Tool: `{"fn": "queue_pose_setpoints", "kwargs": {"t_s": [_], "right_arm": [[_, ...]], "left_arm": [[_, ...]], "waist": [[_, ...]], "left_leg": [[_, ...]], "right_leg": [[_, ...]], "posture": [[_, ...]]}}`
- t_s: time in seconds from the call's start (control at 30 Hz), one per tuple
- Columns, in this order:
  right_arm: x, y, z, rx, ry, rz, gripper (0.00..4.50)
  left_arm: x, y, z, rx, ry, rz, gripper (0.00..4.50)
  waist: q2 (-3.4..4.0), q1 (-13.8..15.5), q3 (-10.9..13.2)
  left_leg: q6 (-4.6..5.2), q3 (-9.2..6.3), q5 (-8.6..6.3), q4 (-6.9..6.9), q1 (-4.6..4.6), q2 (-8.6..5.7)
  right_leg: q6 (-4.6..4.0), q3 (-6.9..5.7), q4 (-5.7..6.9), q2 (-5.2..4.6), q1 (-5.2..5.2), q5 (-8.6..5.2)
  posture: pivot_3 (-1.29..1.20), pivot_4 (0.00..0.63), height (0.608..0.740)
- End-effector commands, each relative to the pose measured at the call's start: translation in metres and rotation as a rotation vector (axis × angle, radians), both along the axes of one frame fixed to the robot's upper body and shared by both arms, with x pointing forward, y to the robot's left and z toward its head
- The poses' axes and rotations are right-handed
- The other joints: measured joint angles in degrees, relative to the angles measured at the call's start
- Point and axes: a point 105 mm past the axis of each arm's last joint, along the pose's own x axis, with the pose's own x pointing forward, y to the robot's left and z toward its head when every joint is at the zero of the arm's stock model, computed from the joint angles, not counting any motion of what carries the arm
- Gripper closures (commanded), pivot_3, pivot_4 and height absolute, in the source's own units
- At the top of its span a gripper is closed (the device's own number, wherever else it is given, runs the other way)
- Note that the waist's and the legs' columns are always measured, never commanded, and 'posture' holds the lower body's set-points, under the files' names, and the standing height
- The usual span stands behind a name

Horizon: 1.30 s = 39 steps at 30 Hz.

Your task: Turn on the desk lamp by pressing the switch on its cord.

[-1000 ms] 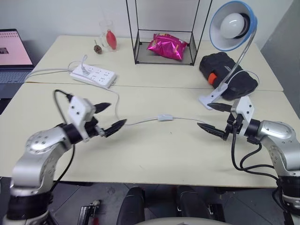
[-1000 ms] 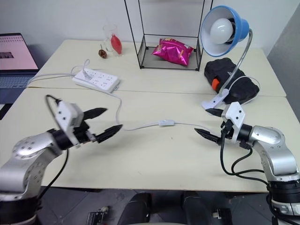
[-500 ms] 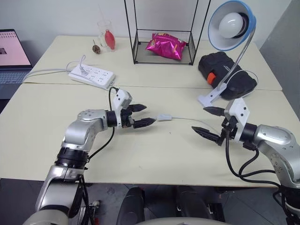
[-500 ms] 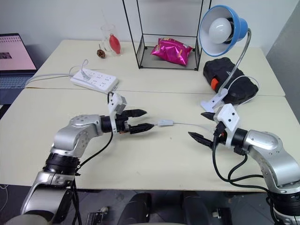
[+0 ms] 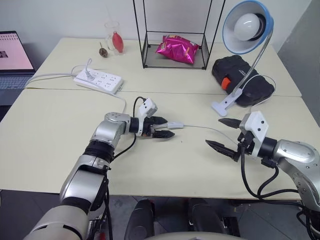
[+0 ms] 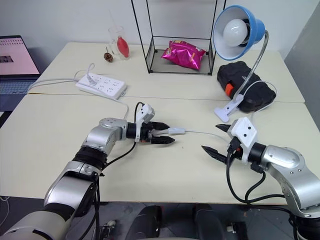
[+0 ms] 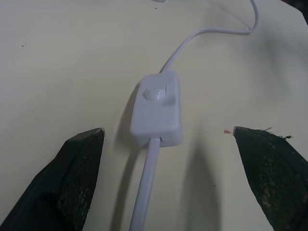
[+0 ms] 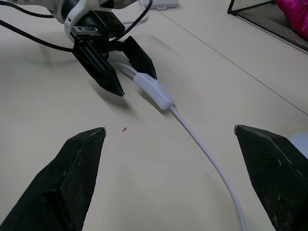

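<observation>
Two spread fingers of the released left tool flanking the switch, untouched.

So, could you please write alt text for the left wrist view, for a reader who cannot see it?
A small white switch lies flat on a pale table, its cord curving away beyond it. The left hand is open, one black finger on each side of the switch, neither touching it.

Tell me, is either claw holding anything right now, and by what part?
Nothing is held. The left claw stands open astride the cord just short of the switch; the right claw is open and off it.
</observation>
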Motion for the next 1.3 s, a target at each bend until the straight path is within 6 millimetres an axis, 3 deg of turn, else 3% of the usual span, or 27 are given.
{"fn": "queue_pose_setpoints", "kwargs": {"t_s": [0.03, 0.13, 0.23, 0.5, 0.67, 0.8, 1.03, 1.23, 1.3], "right_arm": [[-0.006, 0.002, 0.01, 0.005, -0.039, 0.008, 0.0], [-0.007, 0.002, 0.01, 0.004, -0.038, 0.009, 0.0], [-0.007, 0.002, 0.01, 0.0, -0.039, 0.009, 0.0], [-0.006, 0.004, 0.009, 0.0, -0.041, 0.015, 0.0], [-0.005, 0.006, 0.009, -0.001, -0.04, 0.02, 0.0], [-0.005, 0.007, 0.008, 0.032, -0.012, 0.014, 0.0], [-0.027, 0.023, -0.008, 0.151, 0.159, -0.01, 0.0], [-0.025, 0.041, -0.021, 0.403, 0.339, -0.132, 0.0], [-0.017, 0.044, -0.017, 0.471, 0.311, -0.182, 0.0]], "left_arm": [[0.003, -0.004, 0.005, -0.015, -0.012, -0.01, 0.01], [0.003, -0.006, 0.004, -0.023, -0.005, -0.011, 0.01], [0.003, -0.006, 0.003, -0.026, -0.004, -0.012, 0.5], [0.003, -0.007, 0.005, -0.032, -0.026, -0.01, 2.45], [0.003, -0.007, 0.005, -0.028, -0.053, -0.008, 3.4], [-0.001, -0.008, 0.008, -0.023, -0.118, -0.026, 3.4], [-0.004, -0.015, 0.037, -0.042, -0.382, 0.031, 3.4], [-0.017, -0.025, 0.057, -0.12, -0.447, 0.069, 3.4], [-0.019, -0.027, 0.06, -0.13, -0.45, 0.073, 3.4]], "waist": [[-0.01, 0.05, -0.01], [-0.01, 0.04, -0.01], [-0.01, 0.04, -0.01], [-0.01, 0.02, -0.01], [-0.01, 0.01, -0.01], [-0.01, 0.02, -0.01], [-0.01, 0.14, -0.01], [-0.02, 0.04, -0.02], [-0.01, 0.03, -0.02]], "left_leg": [[0.0, 0.0, 0.0, 0.01, 0.0, -0.01], [0.0, 0.0, 0.0, 0.01, 0.01, -0.01], [0.0, -0.01, 0.0, 0.01, 0.01, 0.0], [0.0, -0.01, 0.0, -0.01, 0.0, 0.0], [0.0, -0.01, 0.0, 0.0, 0.0, 0.0], [0.0, -0.01, 0.0, -0.01, 0.01, 0.01], [0.0, -0.08, 0.0, -0.02, -0.02, 0.04], [0.0, -0.06, 0.0, 0.01, 0.01, 0.07], [0.0, -0.06, 0.0, 0.02, 0.02, 0.05]], "right_leg": [[0.01, 0.0, 0.0, 0.0, 0.01, 0.0], [0.02, 0.0, 0.0, 0.0, 0.01, 0.0], [0.02, 0.0, 0.01, 0.0, 0.01, 0.0], [0.02, 0.0, 0.0, 0.0, 0.0, 0.0], [0.02, 0.0, 0.0, 0.0, 0.0, 0.0], [0.02, 0.0, 0.0, 0.0, 0.0, 0.0], [-0.08, -0.01, 0.0, -0.02, 0.0, 0.06], [-0.03, 0.02, 0.03, -0.01, 0.01, 0.04], [0.04, 0.02, 0.04, -0.01, 0.01, 0.03]], "posture": [[0.0, 0.15, 0.74], [0.0, 0.15, 0.74], [0.0, 0.15, 0.74], [0.0, 0.15, 0.74], [0.0, 0.15, 0.74], [0.0, 0.15, 0.74], [0.0, 0.15, 0.74], [0.0, 0.15, 0.74], [0.0, 0.15, 0.74]]}}
